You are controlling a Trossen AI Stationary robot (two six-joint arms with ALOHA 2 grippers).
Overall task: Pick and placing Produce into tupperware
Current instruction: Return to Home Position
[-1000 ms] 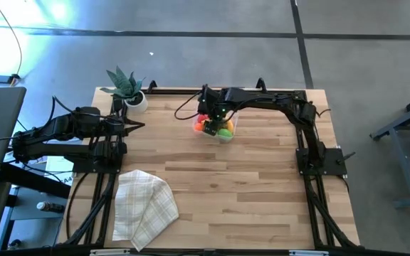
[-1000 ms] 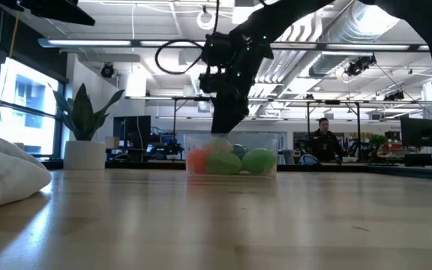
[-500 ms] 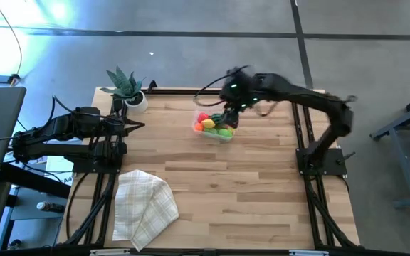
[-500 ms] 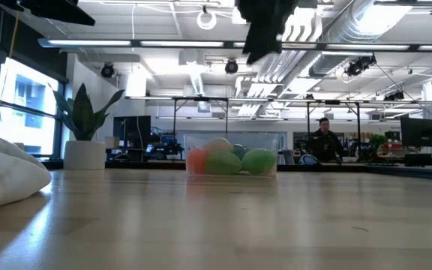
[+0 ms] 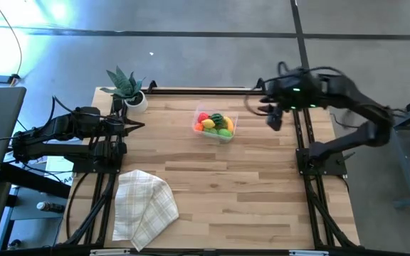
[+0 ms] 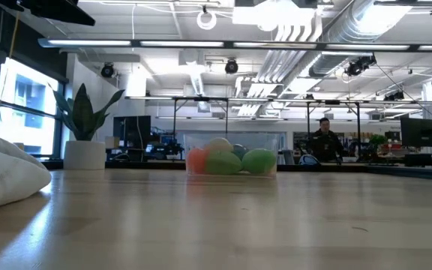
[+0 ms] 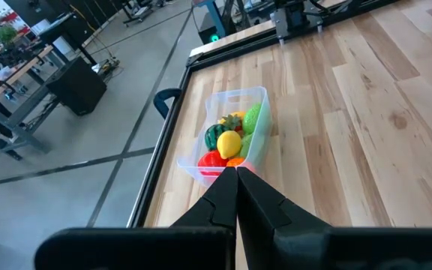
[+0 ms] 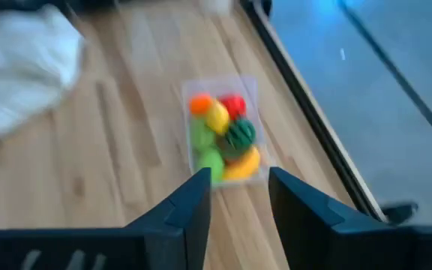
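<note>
We see the small clear rectangular plastic tupperware (image 5: 216,126) standing on the pale wooden table (image 5: 248,185), towards its far edge and roughly midway between the two arms. The toy produce (image 5: 214,125) fills it: from the right wrist view we make out an orange piece (image 8: 199,103), a red piece (image 8: 232,105), a yellow lemon (image 8: 217,118), a dark green striped piece (image 8: 240,133), two light green pieces (image 8: 201,135) and a yellow banana (image 8: 243,163) packed side by side. In the low view the container (image 6: 231,159) shows orange, cream and green shapes through its wall. The right gripper (image 5: 272,119) hangs above the far right part of the table, well apart from the tupperware and holding nothing; in its own wrist view its two dark fingers (image 8: 195,201) stand apart with a clear gap between them. The left gripper (image 5: 139,126) rests at the left side of the table, pointing towards the container, and its fingers (image 7: 223,196) are pressed together with nothing between them. A green plant in a white pot (image 5: 128,91) stands at the far left corner, and a pale checked folded cloth (image 5: 144,206) lies near the front left. In the room beyond the table a person (image 6: 323,139) shows in the distance
</note>
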